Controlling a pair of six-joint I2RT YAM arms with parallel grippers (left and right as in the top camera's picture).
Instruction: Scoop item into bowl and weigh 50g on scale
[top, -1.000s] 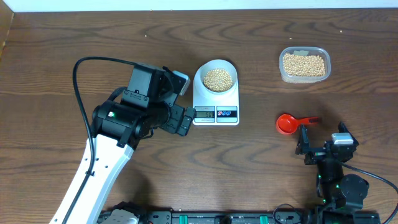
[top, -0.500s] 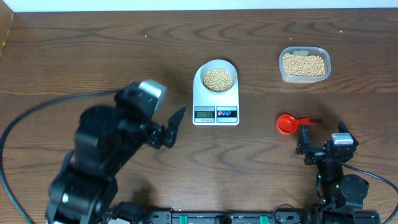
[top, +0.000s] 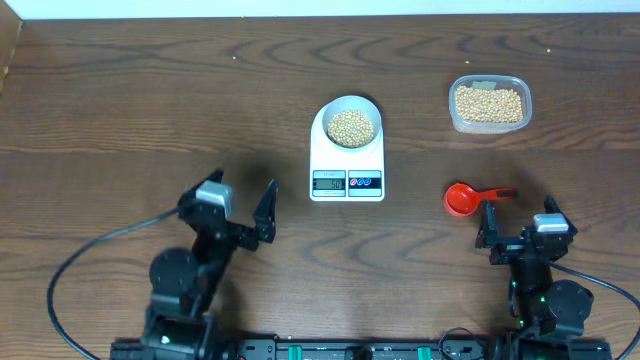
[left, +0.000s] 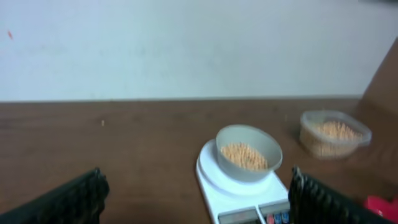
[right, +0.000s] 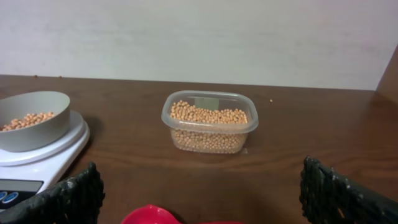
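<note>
**Left arm pulls back from the scale; bowl sits loaded**

Since a second ago the left arm has swung away from the scale's front and folded back to the near left of the counter. The left end effector is spread wide and holds nothing. The right end effector has not shifted and is likewise wide and empty, just on the near side of the red scoop.

The bowl stands on the scale with a shallow heap of beans inside. More beans fill the clear tub, well apart at the far right.

The beans look hard, smooth and light, so they would likely roll and scatter if tipped fast, and loose ones would be hopeless to pinch. They are best moved with the scoop, gripped by its short handle, which points right. The bowl seems rigid and light and would probably slide on the scale's platform. Its rim is the only sensible hold.

The grey display shows digits that look like 50. Three round buttons, one red and two blue, carry no legible marks. A pale patch on the tub's back wall shows no readable text.
</note>
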